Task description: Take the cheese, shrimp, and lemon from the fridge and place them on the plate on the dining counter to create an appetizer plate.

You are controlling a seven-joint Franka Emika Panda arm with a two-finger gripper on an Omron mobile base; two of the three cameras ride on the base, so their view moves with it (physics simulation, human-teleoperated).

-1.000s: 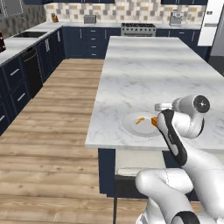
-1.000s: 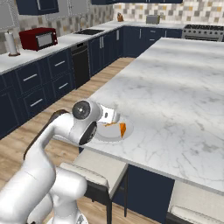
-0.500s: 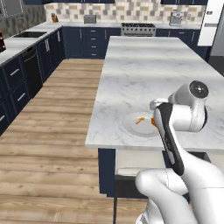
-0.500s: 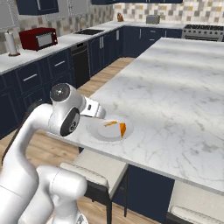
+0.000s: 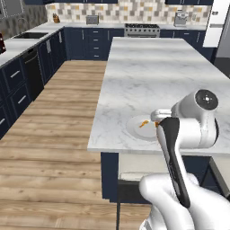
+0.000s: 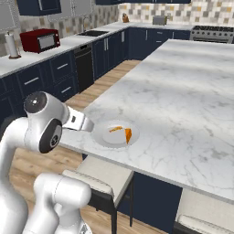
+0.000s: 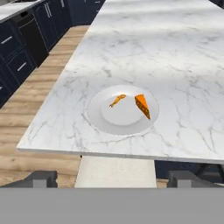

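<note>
Your tool (image 7: 112,177) is spread wide and holds nothing, above the near edge of the marble counter (image 7: 175,57). The white plate (image 7: 98,118) sits near that edge, carrying the shrimp (image 7: 117,100) on the left and the cheese (image 7: 142,106) just right, apart. No labels or writing can be read anywhere.

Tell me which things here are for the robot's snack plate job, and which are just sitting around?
For the job:
plate
cheese, on the plate
shrimp, on the plate
dining counter

Just sitting around:
red microwave
toaster
stove
paper towel roll
stool
</note>
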